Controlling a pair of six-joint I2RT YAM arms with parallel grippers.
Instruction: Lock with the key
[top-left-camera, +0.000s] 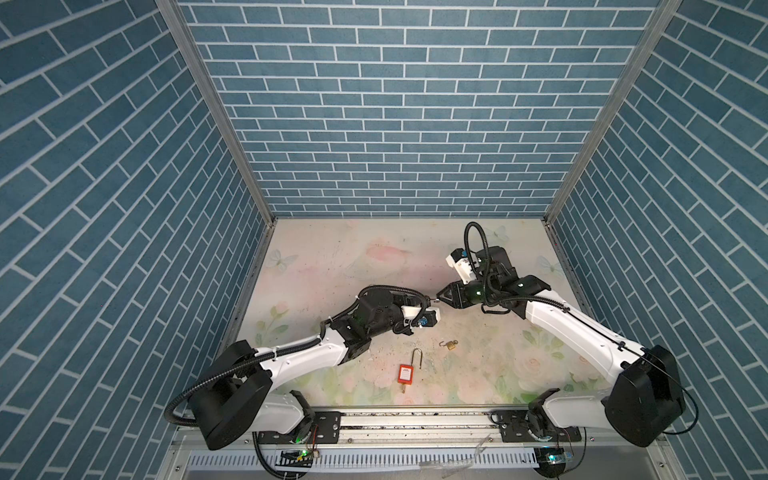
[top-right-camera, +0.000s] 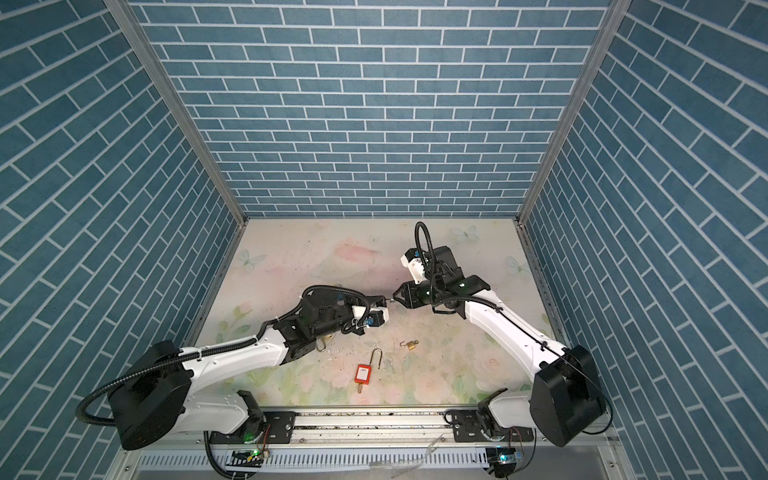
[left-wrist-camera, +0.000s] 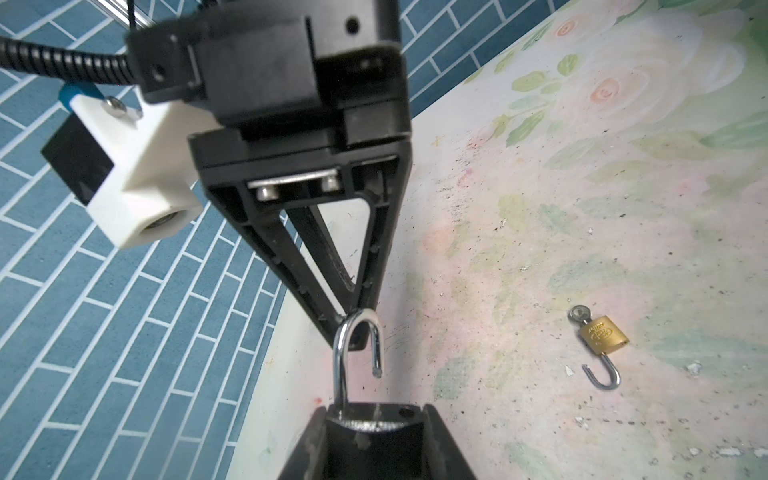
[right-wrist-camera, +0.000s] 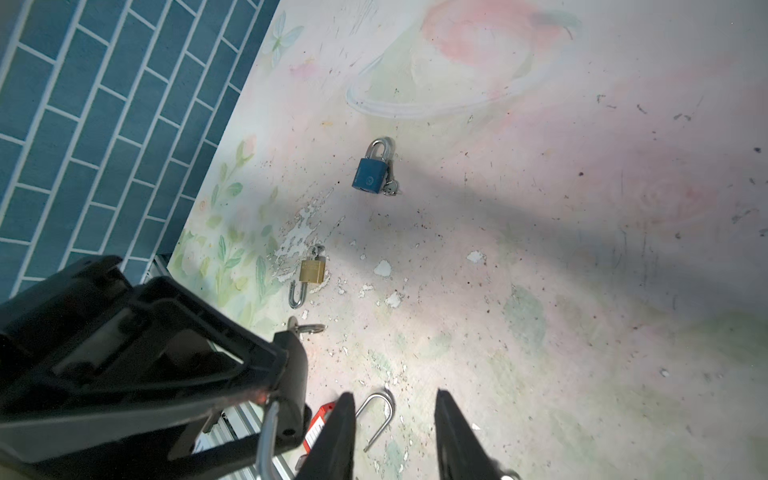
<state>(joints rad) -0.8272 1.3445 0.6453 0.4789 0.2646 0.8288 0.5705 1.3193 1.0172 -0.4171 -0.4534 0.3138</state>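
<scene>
The left gripper (left-wrist-camera: 374, 413) is clamped on the body of a black padlock (left-wrist-camera: 374, 430). The padlock's open shackle (left-wrist-camera: 341, 361) stands out ahead of the gripper's fingers. The right gripper (right-wrist-camera: 392, 399) meets it tip to tip above the surface (top-left-camera: 332, 266). In the left wrist view its tip sits right at the bend of that shackle; whether it touches I cannot tell. Its jaws stand a narrow way apart with nothing between them. In the right wrist view the shackle passes beside one finger (right-wrist-camera: 340, 432), outside the gap.

Just past the left gripper's finger a key (right-wrist-camera: 309, 329) with a ring shows. Whether it sits in the held padlock is hidden.

On the surface, below both grippers and nearer the arms' bases, lies a brass padlock (top-left-camera: 451, 345), shackle open, with a small key (left-wrist-camera: 577, 312) in its base. Farther the same way lies a red padlock (top-left-camera: 404, 374) with a long open shackle. Well behind the left gripper, under its arm, lies a blue padlock (right-wrist-camera: 368, 176), shackle shut, with keys (right-wrist-camera: 390, 187) beside it.
</scene>
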